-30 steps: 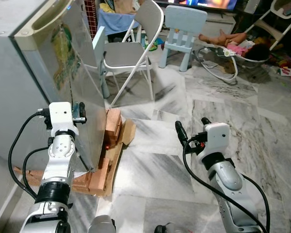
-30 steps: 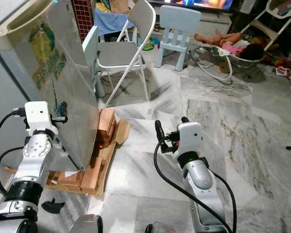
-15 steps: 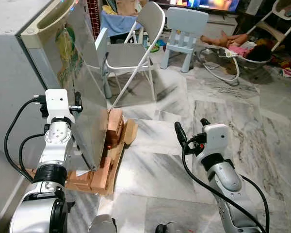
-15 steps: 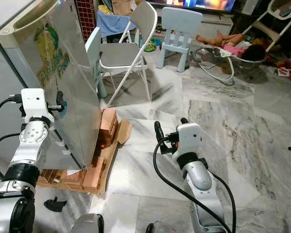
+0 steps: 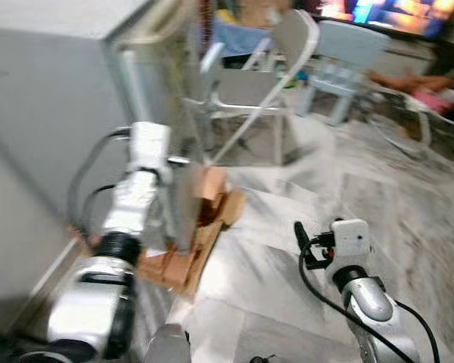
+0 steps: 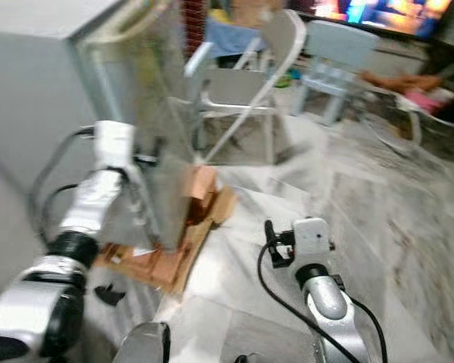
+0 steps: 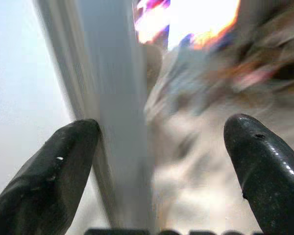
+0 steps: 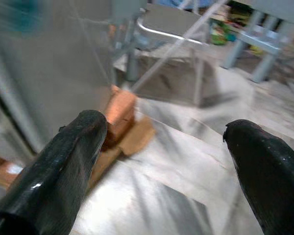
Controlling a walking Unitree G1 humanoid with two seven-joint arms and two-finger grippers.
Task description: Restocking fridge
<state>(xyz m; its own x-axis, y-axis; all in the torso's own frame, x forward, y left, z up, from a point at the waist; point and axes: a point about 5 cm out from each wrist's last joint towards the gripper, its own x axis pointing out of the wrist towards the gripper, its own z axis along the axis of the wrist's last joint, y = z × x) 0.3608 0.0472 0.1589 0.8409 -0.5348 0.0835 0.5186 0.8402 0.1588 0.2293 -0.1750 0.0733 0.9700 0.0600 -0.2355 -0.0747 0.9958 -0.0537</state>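
Marble floor (image 5: 408,189), folding chair (image 5: 265,83) behind, all blurred. Head views: fridge (image 5: 53,113) at left on wooden blocks (image 5: 185,261), door (image 6: 147,106) shut. Left wrist view: left gripper (image 7: 157,161) spread wide astride the door's edge, gripping nothing. Right wrist view: right gripper (image 8: 161,161) wide open, empty, low over floor. Probably heavy, stiff, smooth; best hooked at that edge.
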